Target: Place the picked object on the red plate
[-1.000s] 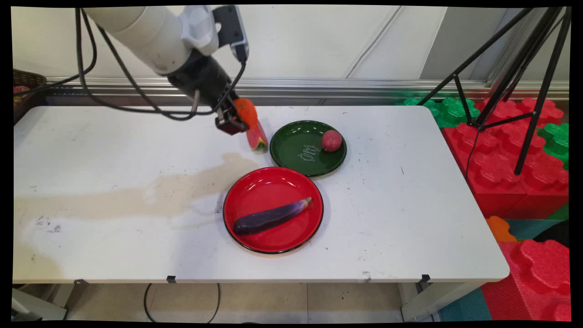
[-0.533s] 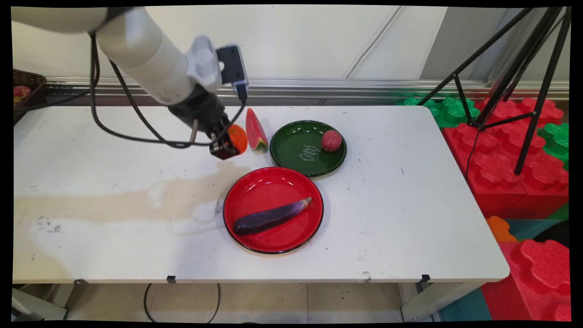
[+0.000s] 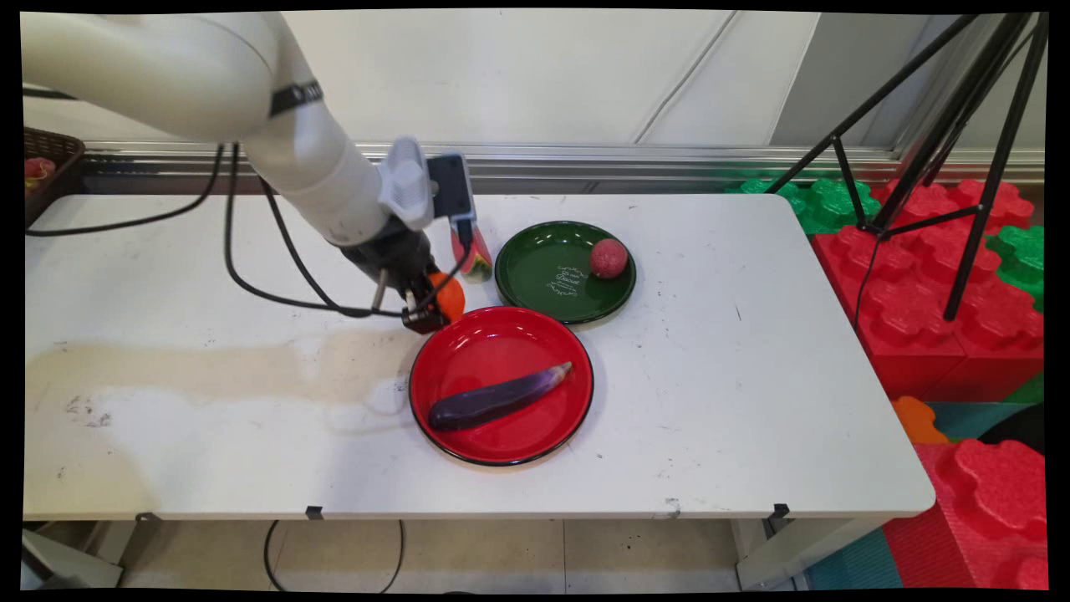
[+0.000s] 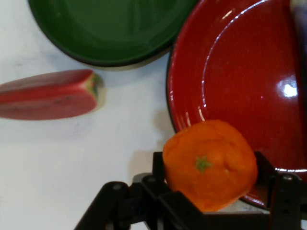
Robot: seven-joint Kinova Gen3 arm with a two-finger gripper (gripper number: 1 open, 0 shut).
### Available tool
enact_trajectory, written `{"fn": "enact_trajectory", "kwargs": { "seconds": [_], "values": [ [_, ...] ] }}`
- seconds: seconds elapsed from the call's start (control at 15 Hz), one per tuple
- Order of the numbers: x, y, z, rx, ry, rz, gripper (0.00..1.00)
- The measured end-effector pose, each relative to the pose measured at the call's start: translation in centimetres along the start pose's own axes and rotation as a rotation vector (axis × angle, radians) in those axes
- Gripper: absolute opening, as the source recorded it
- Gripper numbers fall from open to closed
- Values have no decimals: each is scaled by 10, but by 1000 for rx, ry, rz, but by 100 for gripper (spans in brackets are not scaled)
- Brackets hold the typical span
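Observation:
My gripper [image 3: 428, 311] is shut on an orange [image 3: 449, 295], which fills the lower middle of the hand view as a round orange [image 4: 210, 163] between the black fingers. It hangs low at the upper left rim of the red plate [image 3: 468, 343], whose glossy surface [image 4: 240, 72] lies just beyond the fruit. A purple eggplant [image 3: 497, 397] lies in that plate. A watermelon slice [image 3: 475, 255] stands on the table just behind the gripper, partly hidden by the hand, and appears lying at the left in the hand view [image 4: 48, 93].
A green plate [image 3: 552, 272] with a red ball-like fruit [image 3: 608, 257] sits behind the red plate; its rim [image 4: 110, 52] shows in the hand view. Black cables [image 3: 276, 267] hang from the arm. A basket [image 3: 46, 155] is at far left. A tripod [image 3: 936, 159] and foam blocks stand right of the table.
The gripper, still holding the orange, has moved down and toward the near side, from beside the watermelon slice to the red plate's upper left rim.

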Motion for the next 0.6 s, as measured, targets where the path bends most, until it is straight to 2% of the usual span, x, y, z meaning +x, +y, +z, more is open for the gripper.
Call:
{"fn": "enact_trajectory", "kwargs": {
  "seconds": [0.33,0.6],
  "values": [
    [0,5,34,-42,-9,54,0],
    [3,10,59,-73,3,89,0]
  ]
}}
